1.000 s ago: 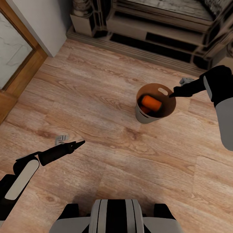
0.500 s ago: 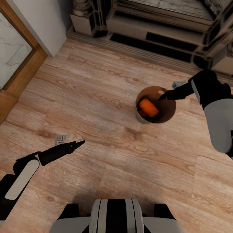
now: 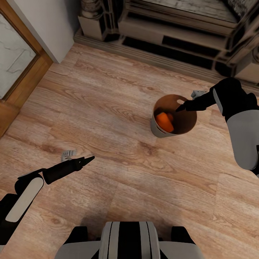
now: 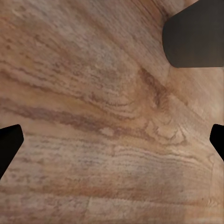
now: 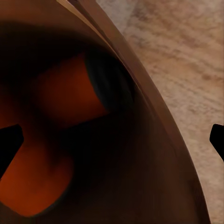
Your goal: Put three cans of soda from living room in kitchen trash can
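The tash can (image 3: 158,130), pale grey outside and brown inside, stands on the wood floor in the head view. An orange can of soda (image 3: 164,121) lies tilted inside it. The right wrist view looks down into the bin (image 5: 154,154), where two orange cans lie: one (image 5: 70,93) with its dark top showing, the other (image 5: 32,186) beneath it. My right gripper (image 3: 181,107) hangs open over the bin's far rim, its jaws wide apart around nothing (image 5: 112,140). My left gripper (image 3: 88,158) hovers open over bare floor (image 4: 112,140), well away from the bin.
A stone fireplace hearth (image 3: 180,36) runs along the far side, close behind the bin. A white wall corner (image 3: 54,28) and a wooden door frame (image 3: 28,75) stand at the left. Plank floor (image 3: 108,108) spreads between my arms. My own base (image 3: 126,241) is at the near edge.
The orange can has slid from lying high across the bin's mouth to deeper inside. My right arm moved left so its gripper is over the rim. The left arm stayed still.
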### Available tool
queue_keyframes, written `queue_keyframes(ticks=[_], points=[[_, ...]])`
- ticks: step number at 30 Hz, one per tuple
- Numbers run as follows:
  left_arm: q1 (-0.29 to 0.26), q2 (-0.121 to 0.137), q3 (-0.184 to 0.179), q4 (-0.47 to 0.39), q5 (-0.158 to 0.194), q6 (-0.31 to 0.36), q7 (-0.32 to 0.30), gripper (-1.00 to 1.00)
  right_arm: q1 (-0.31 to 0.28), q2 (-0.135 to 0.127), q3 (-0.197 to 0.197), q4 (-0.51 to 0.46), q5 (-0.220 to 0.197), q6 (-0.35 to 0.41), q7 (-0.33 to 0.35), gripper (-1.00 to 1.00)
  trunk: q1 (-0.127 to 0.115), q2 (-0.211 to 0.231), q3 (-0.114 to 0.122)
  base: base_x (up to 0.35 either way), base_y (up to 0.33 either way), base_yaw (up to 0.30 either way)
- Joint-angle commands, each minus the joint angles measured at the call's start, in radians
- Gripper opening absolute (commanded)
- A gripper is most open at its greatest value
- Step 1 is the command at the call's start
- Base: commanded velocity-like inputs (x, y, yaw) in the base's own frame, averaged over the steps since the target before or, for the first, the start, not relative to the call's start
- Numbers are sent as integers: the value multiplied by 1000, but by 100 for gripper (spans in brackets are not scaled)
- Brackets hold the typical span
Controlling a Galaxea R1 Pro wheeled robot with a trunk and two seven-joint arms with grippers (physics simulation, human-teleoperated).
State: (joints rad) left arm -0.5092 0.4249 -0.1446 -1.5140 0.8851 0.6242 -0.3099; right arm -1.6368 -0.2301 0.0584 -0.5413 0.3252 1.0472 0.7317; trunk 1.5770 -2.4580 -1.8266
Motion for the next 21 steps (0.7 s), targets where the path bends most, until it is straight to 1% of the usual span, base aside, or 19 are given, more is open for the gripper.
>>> queue_keyframes(ticks=[1, 5, 21], points=[[0, 0, 0, 0, 0, 0, 0, 100, 0, 0, 0, 0, 0, 0, 0, 100, 0, 0, 0, 0, 0, 0], [0, 0, 0, 0, 0, 0, 0, 100, 0, 0, 0, 0, 0, 0, 0, 100, 0, 0, 0, 0, 0, 0], [0, 0, -1, 3, -1, 6, 4, 100, 5, 0, 0, 0, 1, 0, -1, 100, -61, 112, 50, 0, 0, 0]])
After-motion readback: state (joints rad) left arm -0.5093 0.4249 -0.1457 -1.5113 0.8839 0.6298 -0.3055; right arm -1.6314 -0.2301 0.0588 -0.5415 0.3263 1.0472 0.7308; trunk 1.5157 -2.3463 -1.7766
